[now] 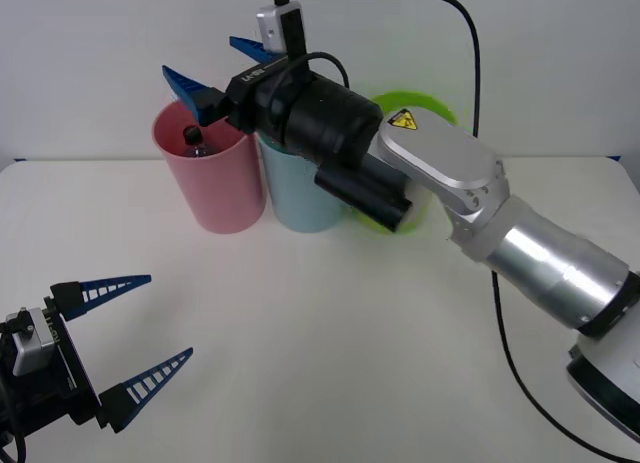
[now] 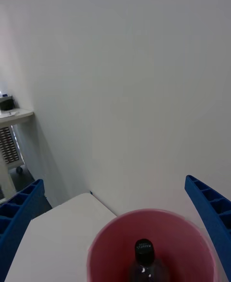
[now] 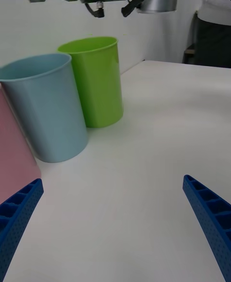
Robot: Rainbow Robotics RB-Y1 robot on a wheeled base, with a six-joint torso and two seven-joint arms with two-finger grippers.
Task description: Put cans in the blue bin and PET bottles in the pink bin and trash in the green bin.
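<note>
Fingers of the left gripper (image 1: 140, 338) are spreading wide apart at the lower left of the front view, holding nothing, hovering high above the white table (image 1: 330, 343) and well apart from the bins. In the left wrist view the same blue ribbed fingers (image 3: 209, 224) are sitting far apart over bare tabletop.

Moving right along the upper part of the front view, the pink bin (image 1: 210, 178) is standing upright at the left end of a row of three. The PET bottle (image 1: 195, 143) is sitting inside it, black cap upward, cap and shoulders showing below the rim. The right wrist view is looking down into that bin's pink rim (image 2: 108, 229), with the bottle's black cap (image 2: 144, 248) near the middle of the opening.

The right gripper (image 1: 225, 65) is hanging directly above the pink bin, its two blue fingers splayed open and gripping nothing, clear of the bottle. In the right wrist view one of its fingers (image 2: 211, 214) is framing each side of the bin's mouth.

Next right, the blue bin (image 1: 300, 188) is standing just beside the pink one, its upper part covered by the black wrist of the right arm. Further right, the green bin (image 1: 425, 103) is peeking out behind the arm's grey link. In the left wrist view the blue bin (image 3: 48, 108) and the green bin (image 3: 96, 79) are standing upright side by side, close together.
</note>
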